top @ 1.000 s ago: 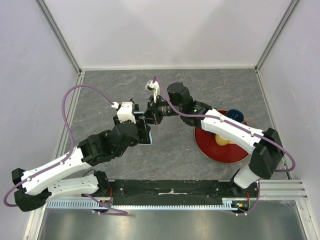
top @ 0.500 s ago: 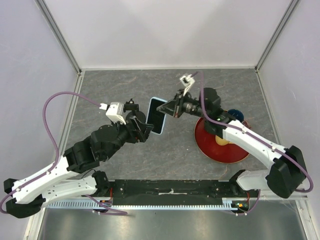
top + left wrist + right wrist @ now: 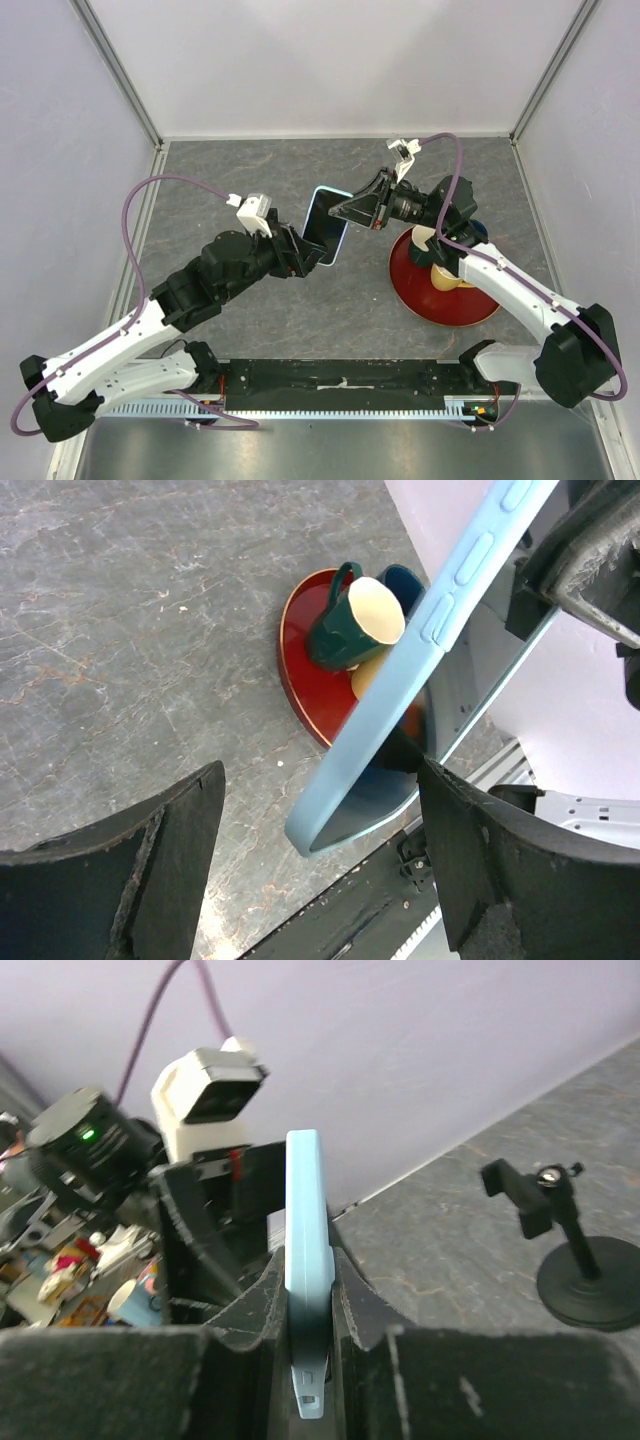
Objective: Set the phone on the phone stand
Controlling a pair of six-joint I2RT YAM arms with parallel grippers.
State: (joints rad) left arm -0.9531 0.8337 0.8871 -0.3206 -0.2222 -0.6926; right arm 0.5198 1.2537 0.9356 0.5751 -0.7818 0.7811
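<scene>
The phone [image 3: 325,222], pale blue with a black screen, is held in the air over the middle of the table, tilted on edge. My right gripper [image 3: 350,212] is shut on its right end; in the right wrist view both fingers [image 3: 355,1295] press the phone's [image 3: 305,1200] faces. My left gripper [image 3: 303,254] is open, with the phone's [image 3: 440,610] lower end between its spread fingers [image 3: 180,820], nearer the right one. The phone stand [image 3: 570,1250], black with a disc base, stands on the table beyond the phone in the right wrist view. I cannot make it out in the top view.
A red plate [image 3: 470,312] at the right carries a dark green mug [image 3: 345,630] and a blue cup [image 3: 408,580]. A black rail [image 3: 340,378] runs along the near table edge. Pale walls enclose the table.
The phone was already in the air between both grippers; my right gripper has lifted it higher and carried it right and back. My left gripper has let go and followed under its lower end.
</scene>
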